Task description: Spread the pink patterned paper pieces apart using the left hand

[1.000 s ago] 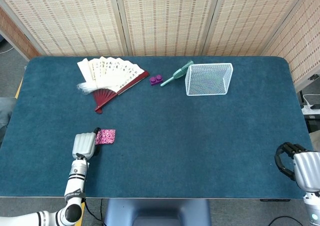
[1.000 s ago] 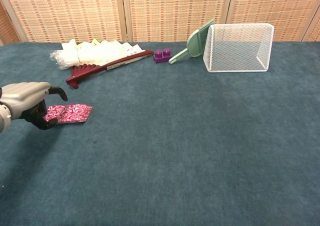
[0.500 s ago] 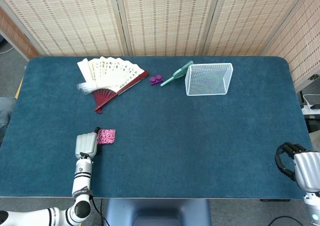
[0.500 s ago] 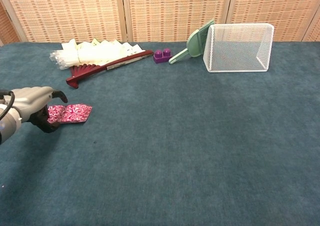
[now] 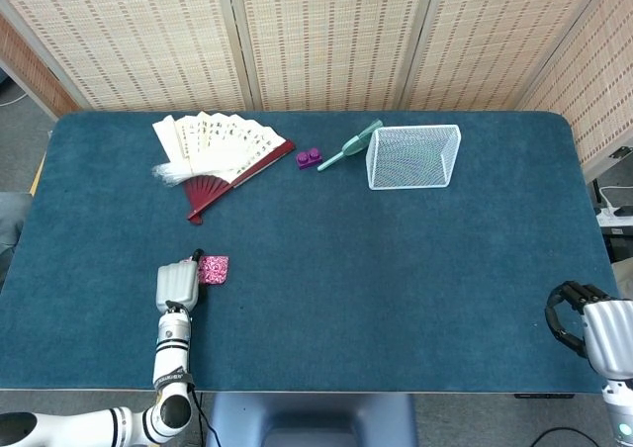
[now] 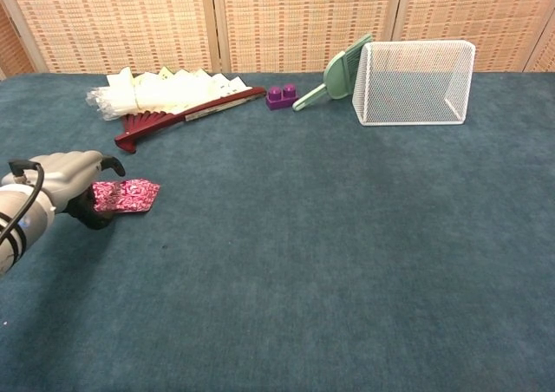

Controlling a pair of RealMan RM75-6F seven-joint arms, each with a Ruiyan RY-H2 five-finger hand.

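From the head view, the left hand (image 5: 178, 285) lies palm-down near the table's (image 5: 396, 269) front left, its fingers over the left edge of the pink patterned paper pieces (image 5: 214, 269), which sit in one small pile on the blue cloth. Whether it pinches them I cannot tell. The right hand (image 5: 591, 326) hovers above the table's right front corner, fingers curled in on nothing. Further back lie an open folding fan (image 5: 220, 150), a purple brick (image 5: 310, 157), a green scoop (image 5: 349, 145) and a white wire basket (image 5: 413, 155) (tipped on its side).

From the chest view, the left hand (image 6: 62, 184) has dark fingertips (image 6: 94, 214) touching the table beside the paper pieces (image 6: 127, 195).
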